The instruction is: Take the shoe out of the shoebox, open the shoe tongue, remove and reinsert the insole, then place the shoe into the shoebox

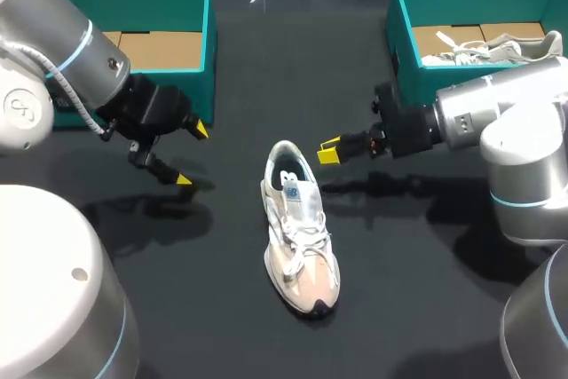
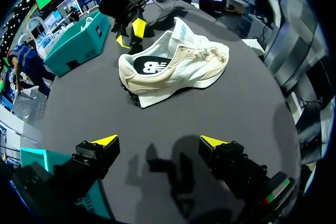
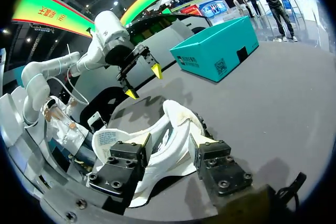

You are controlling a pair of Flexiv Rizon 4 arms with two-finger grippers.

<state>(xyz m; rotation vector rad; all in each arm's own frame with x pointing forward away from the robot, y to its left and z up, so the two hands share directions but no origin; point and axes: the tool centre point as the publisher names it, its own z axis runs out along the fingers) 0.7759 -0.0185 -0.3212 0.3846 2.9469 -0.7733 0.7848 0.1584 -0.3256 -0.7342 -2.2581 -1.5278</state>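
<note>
Two grippers, both empty. The right gripper (image 1: 329,151), fingers parted, sits just beside the heel end of the shoe (image 1: 300,228), which lies on the table (image 1: 399,290) crosswise to its reach, toe farther off. The left gripper (image 1: 193,154), spread wide, stands well apart, so the right gripper is nearer

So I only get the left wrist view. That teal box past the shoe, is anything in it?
Observer: That is the right shoebox; the head view shows a second shoe lying in it.
Operator: And the teal edge beside the left end effector?
Observer: The left shoebox; what shows of its inside is bare brown card.
Operator: Is the shoe outside them being held?
Observer: No. From above, the right end effector is open, just short of its heel.
</note>
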